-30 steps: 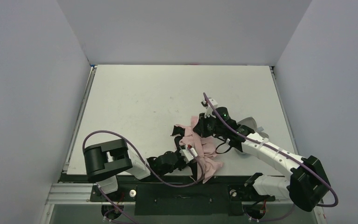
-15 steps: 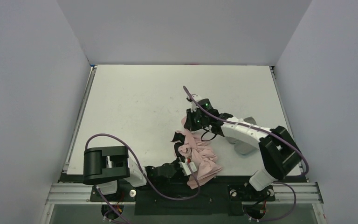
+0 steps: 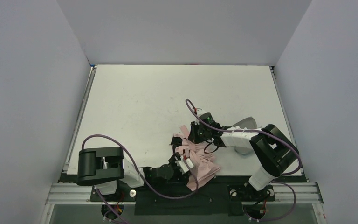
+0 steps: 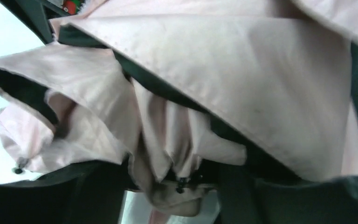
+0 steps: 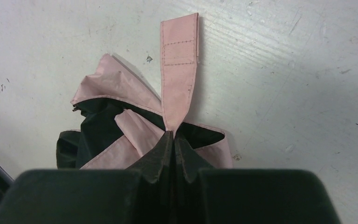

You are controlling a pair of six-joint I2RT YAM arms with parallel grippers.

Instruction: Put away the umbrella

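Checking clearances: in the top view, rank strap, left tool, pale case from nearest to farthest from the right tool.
1. Strap, pinched in the right tool.
2. Left tool, toward the near edge.
3. Pale case, to the right.

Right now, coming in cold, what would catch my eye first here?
A crumpled pink umbrella lies at the table's near edge, between both arms. The right gripper is pinched shut on its flat pink strap, while its fabric fills the left wrist view.

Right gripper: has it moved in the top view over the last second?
Yes. The right gripper moved away from the table's far edge and slightly left.
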